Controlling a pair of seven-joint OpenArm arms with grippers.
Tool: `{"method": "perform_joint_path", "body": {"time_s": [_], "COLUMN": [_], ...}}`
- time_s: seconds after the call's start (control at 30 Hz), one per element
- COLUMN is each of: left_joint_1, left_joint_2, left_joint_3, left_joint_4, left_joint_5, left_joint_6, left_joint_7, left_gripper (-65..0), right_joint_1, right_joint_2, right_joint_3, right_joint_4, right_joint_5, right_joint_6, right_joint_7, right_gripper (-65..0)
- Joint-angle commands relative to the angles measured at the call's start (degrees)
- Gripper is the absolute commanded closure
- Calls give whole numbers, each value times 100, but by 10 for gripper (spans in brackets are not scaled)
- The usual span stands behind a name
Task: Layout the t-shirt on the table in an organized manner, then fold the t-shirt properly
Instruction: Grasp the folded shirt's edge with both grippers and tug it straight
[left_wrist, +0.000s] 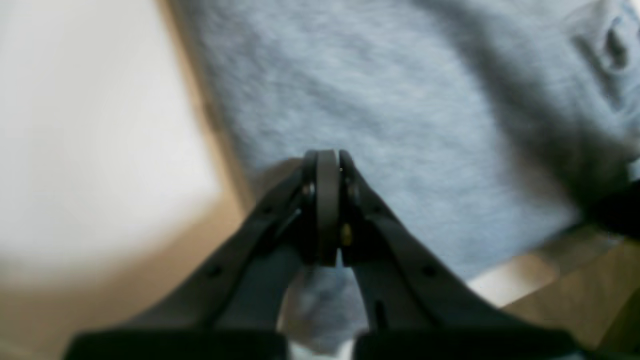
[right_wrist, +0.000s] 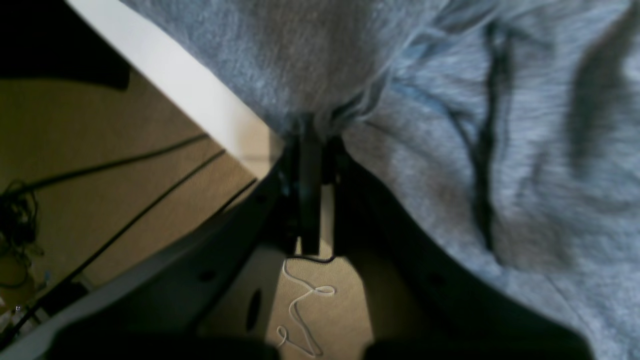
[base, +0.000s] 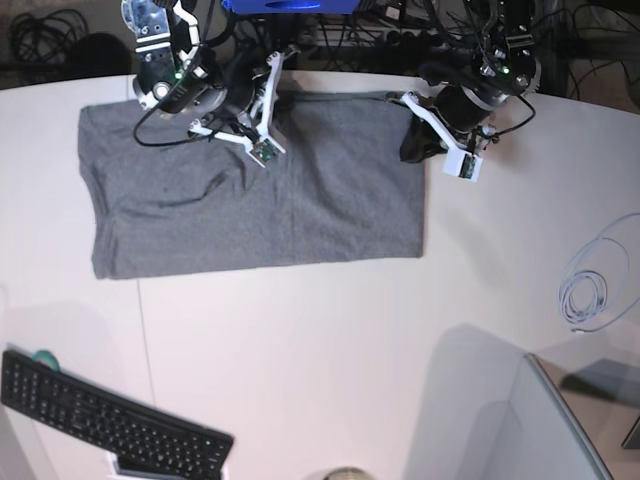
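**A:** Where is the t-shirt (base: 255, 195) lying?

**B:** In the base view it is spread across the upper left and middle of the white table (base: 330, 340), a broad grey rectangle with some creases toward its left half. Its top edge runs along the far rim of the table, under both arms.

**A:** And the left pincer (left_wrist: 327, 160)?

**B:** In its wrist view the jaws are clenched tight together, tips over the grey cloth near the shirt's edge, close to the table's rim. The picture is blurred, so I cannot tell whether cloth is caught between them. In the base view that arm sits at the upper right, by the shirt's top right corner.

**A:** The right pincer (right_wrist: 312, 132)?

**B:** Clenched too, and here the knit bunches and puckers right at the tips, so it is gripping the t-shirt at the table's edge.

**A:** Anything else about?

**B:** A black keyboard (base: 110, 420) at the lower left and a coiled white cable (base: 590, 290) at the right.
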Motion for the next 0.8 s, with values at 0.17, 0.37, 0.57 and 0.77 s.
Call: {"method": "perform_joint_path", "body": {"time_s": [0.17, 0.37, 0.57, 0.77], "left_joint_1": [33, 68, 173, 182], "left_joint_2": [-62, -150, -97, 210], "left_joint_3": [-82, -91, -91, -3], "left_joint_4": [34, 280, 1028, 1168], "left_joint_5": [-19, -72, -81, -63], "left_joint_6": [-16, -25, -25, -33], "left_joint_7": [-104, -104, -68, -68], "left_gripper": [0, 0, 0, 0], "right_joint_1": [49, 14, -285, -65], "right_joint_2": [-33, -33, -41, -41], "right_joint_3": [33, 33, 41, 182], "right_joint_4": [-5, 22, 910, 1367], "right_joint_5": [77, 77, 77, 77], "right_joint_6": [-15, -24, -33, -33], "right_joint_7": [105, 79, -114, -79], "right_gripper": [-9, -116, -302, -221]}}
